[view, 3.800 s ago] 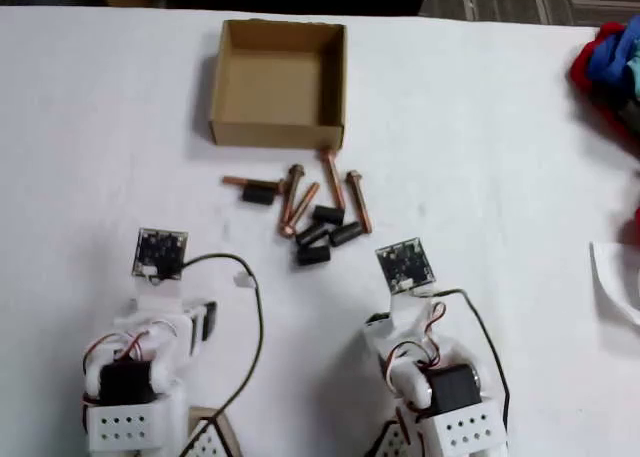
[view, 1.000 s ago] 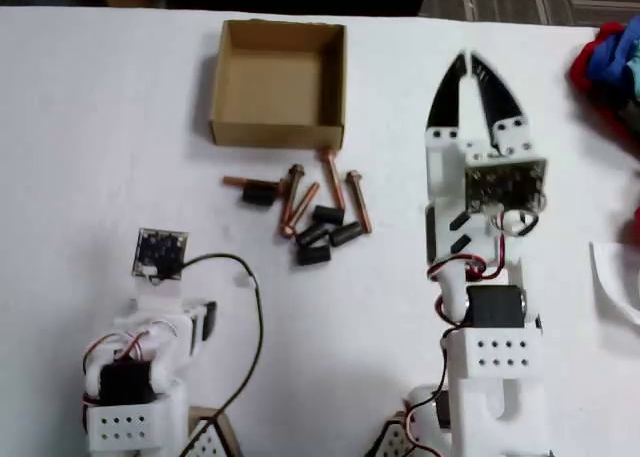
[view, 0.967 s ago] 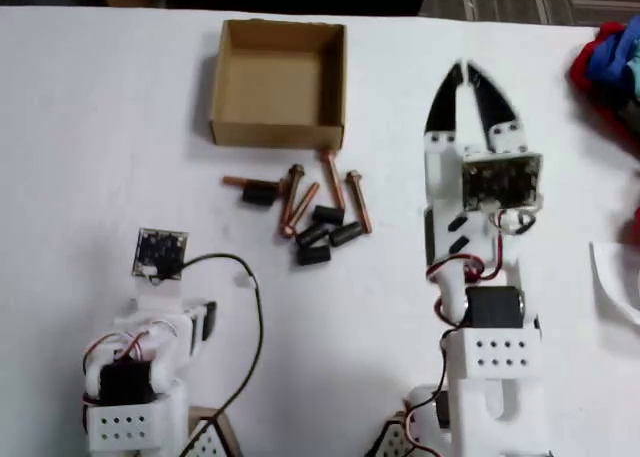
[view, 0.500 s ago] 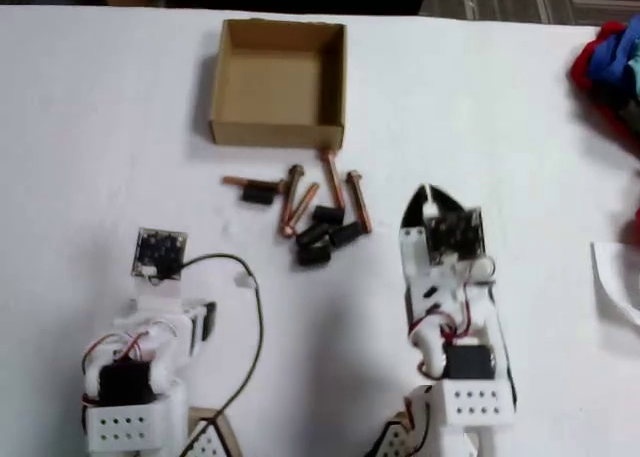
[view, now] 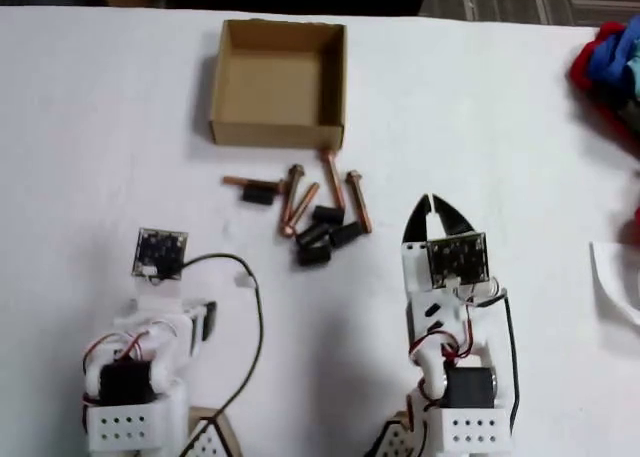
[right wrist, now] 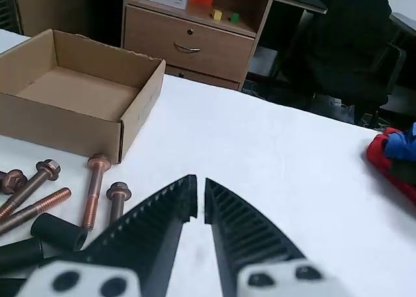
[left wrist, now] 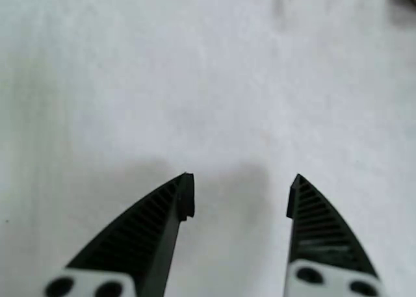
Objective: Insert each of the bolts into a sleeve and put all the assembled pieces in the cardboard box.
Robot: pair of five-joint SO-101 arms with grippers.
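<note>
The open cardboard box (view: pixel 280 82) (right wrist: pixel 78 95) stands at the far middle of the white table, with nothing in it. In front of it lie several copper bolts (view: pixel 333 177) (right wrist: pixel 94 190) and several black sleeves (view: pixel 328 215) (right wrist: pixel 58 231) in a loose pile. One bolt at the pile's left lies against a sleeve (view: pixel 258 191). My right gripper (view: pixel 431 209) (right wrist: pixel 196 201) is nearly shut and holds nothing, low over the table just right of the pile. The left arm (view: pixel 140 347) is folded at the near left. Its gripper (left wrist: pixel 240 196) hangs open over bare tabletop.
A red and blue cloth (view: pixel 605 62) (right wrist: pixel 393 157) lies at the table's far right edge, and a white object (view: pixel 615 277) sits at the right edge. A black cable (view: pixel 258 312) loops beside the left arm. A wooden drawer cabinet (right wrist: pixel 195 30) stands beyond the table.
The right arm, stretched far over the table earlier with its fingers slightly apart, has pulled back toward its base and its fingers are still slightly apart. The left arm, bolts and sleeves have not moved.
</note>
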